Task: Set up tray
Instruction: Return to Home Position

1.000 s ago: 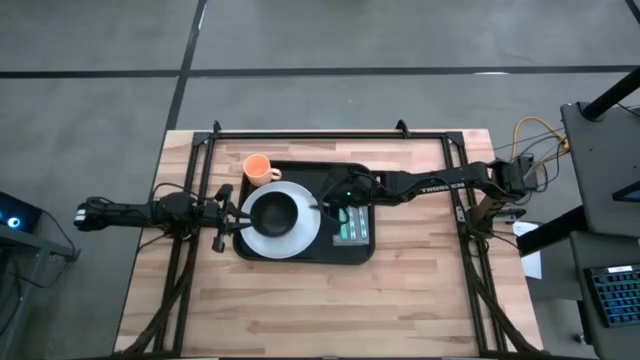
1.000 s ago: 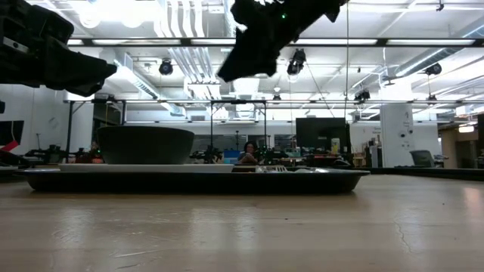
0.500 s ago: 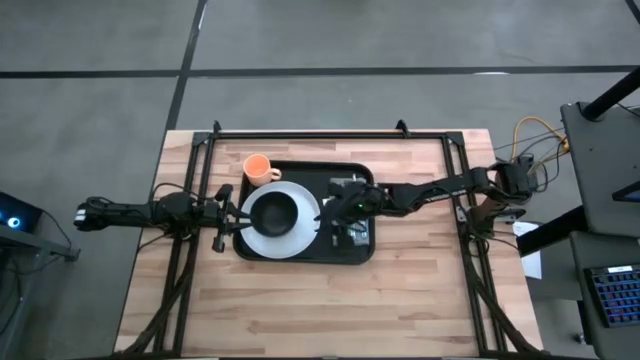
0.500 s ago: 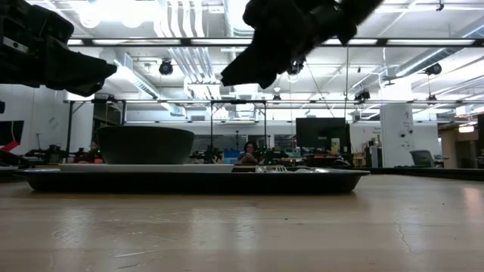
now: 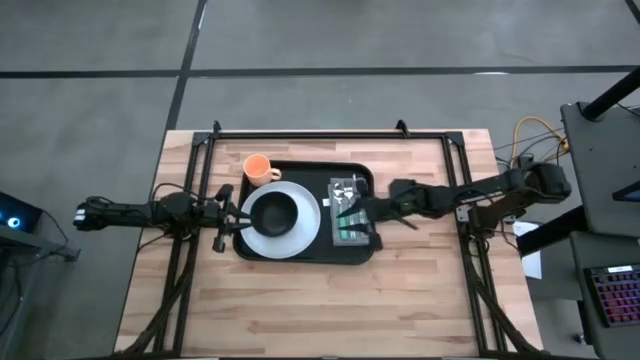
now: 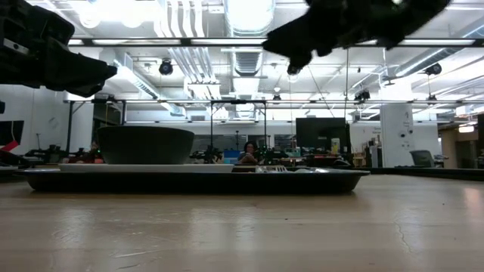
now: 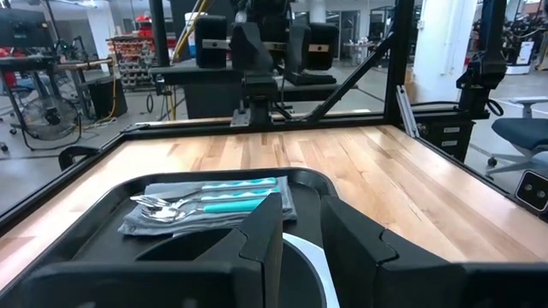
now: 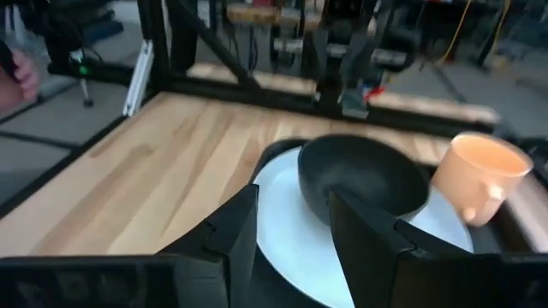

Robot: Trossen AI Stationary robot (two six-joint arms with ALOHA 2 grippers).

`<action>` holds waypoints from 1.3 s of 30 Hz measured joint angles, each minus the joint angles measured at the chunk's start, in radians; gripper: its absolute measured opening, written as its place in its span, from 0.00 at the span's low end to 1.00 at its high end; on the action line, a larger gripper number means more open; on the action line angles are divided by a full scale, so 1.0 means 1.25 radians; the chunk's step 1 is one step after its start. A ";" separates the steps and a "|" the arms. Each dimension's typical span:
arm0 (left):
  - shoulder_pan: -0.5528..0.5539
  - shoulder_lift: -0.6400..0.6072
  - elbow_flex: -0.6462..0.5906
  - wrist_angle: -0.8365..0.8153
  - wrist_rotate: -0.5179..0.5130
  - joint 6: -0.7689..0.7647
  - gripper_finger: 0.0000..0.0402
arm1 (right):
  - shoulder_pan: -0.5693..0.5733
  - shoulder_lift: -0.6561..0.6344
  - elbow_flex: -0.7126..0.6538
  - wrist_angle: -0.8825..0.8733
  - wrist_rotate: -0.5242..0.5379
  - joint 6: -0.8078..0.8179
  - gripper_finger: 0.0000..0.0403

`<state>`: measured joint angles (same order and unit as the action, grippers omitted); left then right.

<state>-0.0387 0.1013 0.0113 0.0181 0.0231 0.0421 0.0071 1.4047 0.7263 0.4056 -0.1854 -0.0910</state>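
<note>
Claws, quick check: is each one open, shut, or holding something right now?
Left claw: open, empty, at the left edge of the large flat black tray.
Right claw: open, empty, above the tray's right side.

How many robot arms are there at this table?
2. The left arm lies over the left side of the table, the left tool open beside the white plate. The right arm reaches in from the right, the right tool open above the tray.

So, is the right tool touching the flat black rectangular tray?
Apart. The low view shows the right tool high above the flat black rectangular tray, with air between them.
</note>
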 joint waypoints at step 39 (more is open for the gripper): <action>0.000 -0.002 -0.001 0.117 0.003 0.001 0.16 | -0.002 -0.463 -0.574 0.555 0.134 -0.020 0.31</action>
<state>-0.0387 0.0990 0.0105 0.1647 0.0269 0.0428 0.0049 0.8253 0.0083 1.0996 -0.0184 -0.1161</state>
